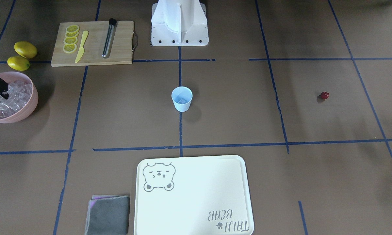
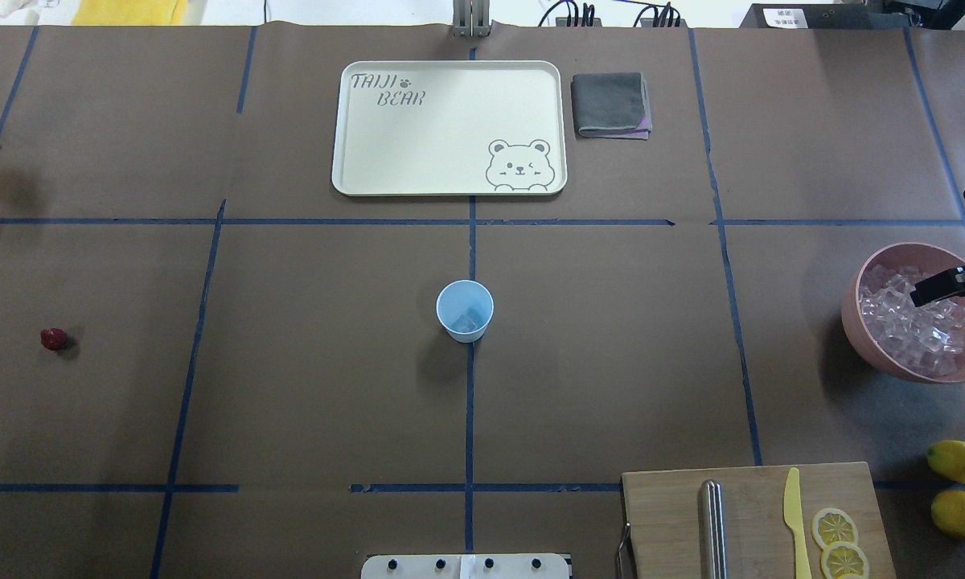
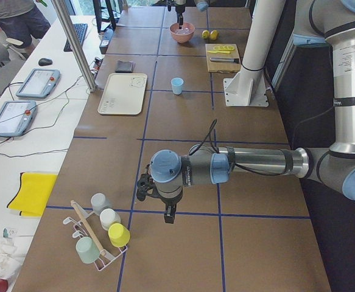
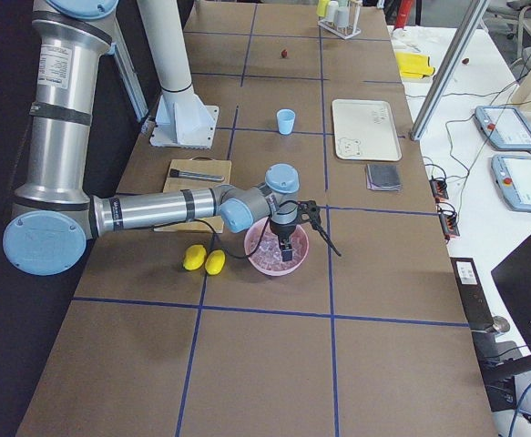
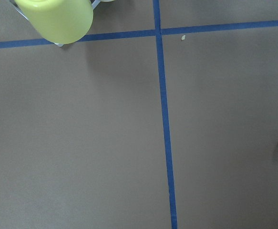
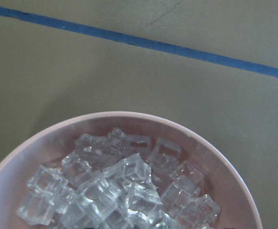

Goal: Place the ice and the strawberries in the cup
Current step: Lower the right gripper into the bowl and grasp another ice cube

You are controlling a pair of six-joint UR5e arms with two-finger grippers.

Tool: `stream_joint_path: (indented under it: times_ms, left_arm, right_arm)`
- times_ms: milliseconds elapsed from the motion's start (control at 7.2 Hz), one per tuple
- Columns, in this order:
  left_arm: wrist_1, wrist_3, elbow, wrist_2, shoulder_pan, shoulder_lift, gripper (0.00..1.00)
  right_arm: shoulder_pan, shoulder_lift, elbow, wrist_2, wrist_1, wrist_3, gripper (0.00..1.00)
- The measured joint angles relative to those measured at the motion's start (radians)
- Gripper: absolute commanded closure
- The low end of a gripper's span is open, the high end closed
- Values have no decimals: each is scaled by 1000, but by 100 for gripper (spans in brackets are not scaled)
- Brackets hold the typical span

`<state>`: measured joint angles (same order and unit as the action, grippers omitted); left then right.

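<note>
**Cup at bench centre, ice inside, pincer states unreadable**

Clock calls are from the overhead view, with 12 pointing away from the robot.

The cup (image 2: 465,310) stands upright at the centre of the bench (image 2: 305,386) on the blue tape line. I see clear ice in its bottom. The strawberry (image 2: 53,338) lies at 9 o'clock from the cup, well apart, alone on the bench.

The rest of the ice (image 2: 905,326) is heaped in the pink bowl (image 2: 860,342) at 3 o'clock. The right pincer (image 2: 929,289) hangs over that heap. I can't tell whether its fingers are spread or closed.

The left pincer (image 3: 170,214) points down over bare bench near the cup rack (image 3: 101,237). It only shows in the side view, so I can't tell its state either.

The tray (image 2: 450,186) is at 12, with the grey cloth (image 2: 609,104) beside it. The cutting board (image 2: 756,482) is at 5 and the lemons (image 2: 963,462) at 4.
</note>
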<state>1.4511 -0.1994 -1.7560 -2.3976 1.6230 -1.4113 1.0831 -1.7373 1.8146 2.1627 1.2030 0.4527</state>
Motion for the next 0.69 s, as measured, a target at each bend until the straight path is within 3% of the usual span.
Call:
stream_joint_path:
  times_ms: [695]
  left_arm:
    - [0, 0, -1, 0, 0, 0, 0]
  right_arm:
    - [-23, -2, -13, -2, 0, -2, 22]
